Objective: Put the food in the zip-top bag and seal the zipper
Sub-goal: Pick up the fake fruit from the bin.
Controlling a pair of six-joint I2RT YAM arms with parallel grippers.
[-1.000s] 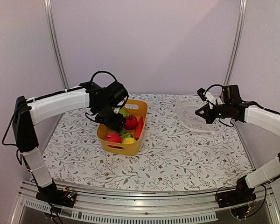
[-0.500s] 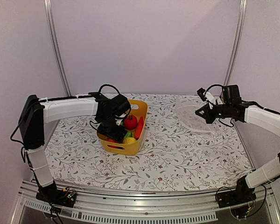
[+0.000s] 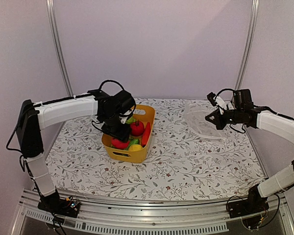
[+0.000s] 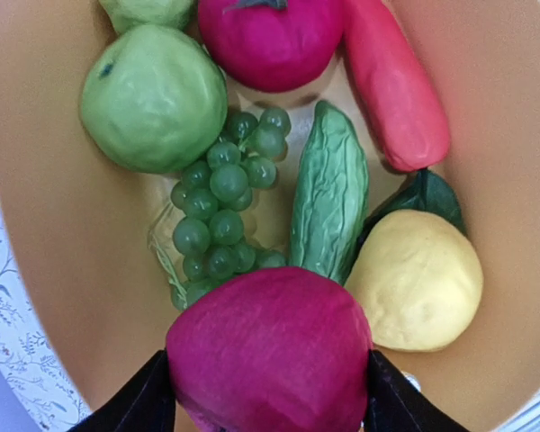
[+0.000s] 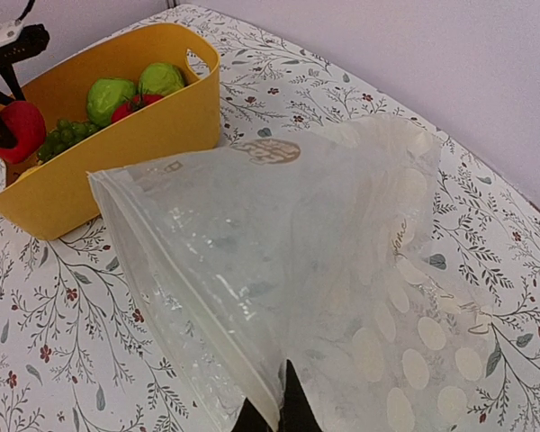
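the left gripper point(image 4: 268, 402) has its two black fingers point(image 4: 149, 401) closed to the width of a dark red fruit point(image 4: 270, 349), one at 9 and one at 3 o'clock of it. their tips are cut off by the frame's lower edge. the fruit hides the near floor of the yellow basket point(image 4: 36, 225). beyond it at 12 o'clock lie green grapes point(image 4: 218, 209), a green apple point(image 4: 153, 97), a ridged green vegetable point(image 4: 328, 202), a lemon point(image 4: 416, 281) and an orange carrot point(image 4: 391, 85), all close together.

the right gripper point(image 5: 270, 412) is mostly out of frame. it is pinched shut on the zip-top bag point(image 5: 279, 261) beside the zipper point(image 5: 173, 274). the bag slopes to the flowered cloth point(image 3: 186, 161), at 3 o'clock of the basket with cloth between them. it carries a brown round print point(image 5: 274, 151) (unreadable).
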